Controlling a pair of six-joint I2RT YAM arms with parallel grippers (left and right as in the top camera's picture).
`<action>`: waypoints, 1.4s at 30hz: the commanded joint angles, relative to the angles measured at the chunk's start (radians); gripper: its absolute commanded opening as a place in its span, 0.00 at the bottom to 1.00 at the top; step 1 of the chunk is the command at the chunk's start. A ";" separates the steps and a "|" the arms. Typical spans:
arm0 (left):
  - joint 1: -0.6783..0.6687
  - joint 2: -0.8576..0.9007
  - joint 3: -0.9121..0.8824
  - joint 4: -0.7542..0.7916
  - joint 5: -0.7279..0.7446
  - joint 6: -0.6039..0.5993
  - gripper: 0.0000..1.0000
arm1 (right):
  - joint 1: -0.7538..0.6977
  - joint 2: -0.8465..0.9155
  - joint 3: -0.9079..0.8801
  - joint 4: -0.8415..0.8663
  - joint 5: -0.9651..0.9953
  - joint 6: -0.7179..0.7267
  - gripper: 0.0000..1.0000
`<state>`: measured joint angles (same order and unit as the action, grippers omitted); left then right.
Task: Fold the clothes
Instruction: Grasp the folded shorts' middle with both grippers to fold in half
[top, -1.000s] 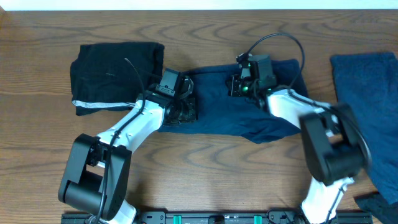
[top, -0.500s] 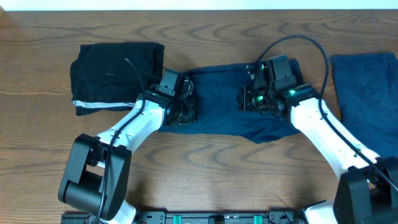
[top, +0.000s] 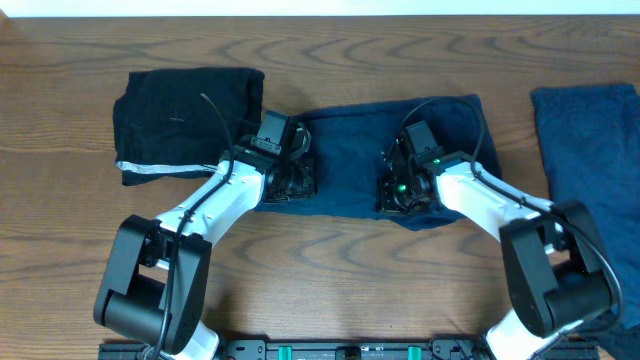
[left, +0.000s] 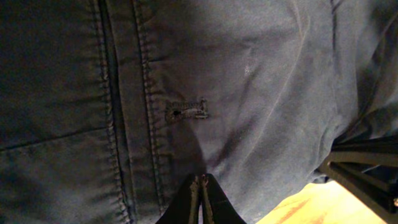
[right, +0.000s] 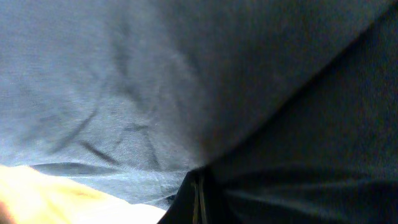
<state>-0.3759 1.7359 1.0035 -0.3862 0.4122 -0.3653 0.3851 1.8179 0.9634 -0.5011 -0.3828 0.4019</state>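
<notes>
Navy shorts (top: 345, 160) lie spread flat across the middle of the wooden table (top: 330, 290), wider than they are deep. The left end effector (top: 290, 183) sits at their left end, the right end effector (top: 398, 192) on their lower right part, near the front edge. In the left wrist view the two fingers are pressed together with nothing between their tips, below a double stitched seam (left: 146, 93) and a short bar tack (left: 186, 111). In the right wrist view the fingers are likewise closed tight on nothing, pressing against the shorts, creases running to the tips. A black piece (top: 185, 115) lies bunched at the rear left, a white strip (top: 160, 166) along its front edge, close to the shorts' left end. A blue piece (top: 590, 170) lies at the table's right side, apart from the shorts.
</notes>
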 joint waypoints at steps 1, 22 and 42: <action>-0.002 0.008 -0.005 0.001 -0.005 0.013 0.06 | 0.009 0.053 -0.011 0.000 0.012 0.018 0.01; -0.002 -0.005 0.000 -0.001 -0.004 -0.014 0.06 | 0.002 -0.006 0.104 -0.114 -0.014 -0.003 0.01; 0.163 -0.122 0.257 -0.361 -0.134 0.036 0.09 | 0.022 -0.112 0.215 -0.074 0.134 -0.033 0.01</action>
<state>-0.2398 1.6268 1.1435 -0.6624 0.3557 -0.4034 0.3889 1.6970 1.1763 -0.5785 -0.3225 0.3851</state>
